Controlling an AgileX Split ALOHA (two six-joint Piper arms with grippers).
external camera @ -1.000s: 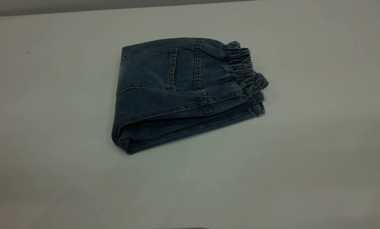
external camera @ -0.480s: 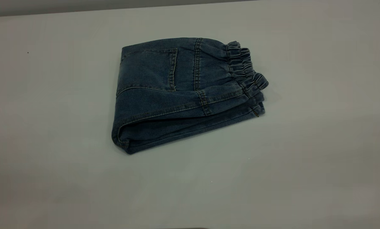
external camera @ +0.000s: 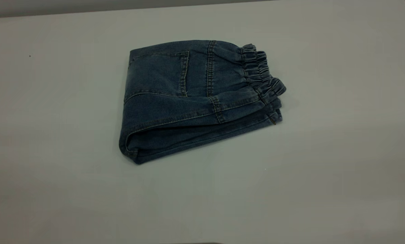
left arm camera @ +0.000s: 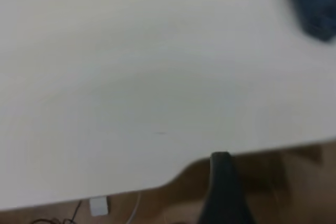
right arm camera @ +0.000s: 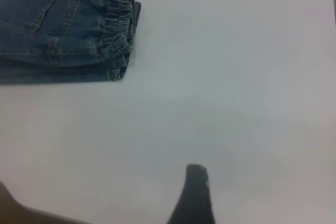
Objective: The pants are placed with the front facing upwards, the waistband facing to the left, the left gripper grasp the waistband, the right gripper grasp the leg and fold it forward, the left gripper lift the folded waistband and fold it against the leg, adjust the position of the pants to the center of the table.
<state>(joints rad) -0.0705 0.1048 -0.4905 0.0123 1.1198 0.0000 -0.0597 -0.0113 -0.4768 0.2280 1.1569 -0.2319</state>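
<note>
The blue denim pants lie folded into a compact bundle near the middle of the white table. A back pocket faces up, and the ruffled waistband lies at the bundle's right end. Neither gripper appears in the exterior view. In the right wrist view the pants and waistband lie well away from the right gripper, which hangs over bare table. The left gripper is at the table's edge, far from a blue corner of the pants. Nothing touches the pants.
The left wrist view shows the table's edge with brown floor beyond it, and a small white box and cables there. The table's far edge runs along the top of the exterior view.
</note>
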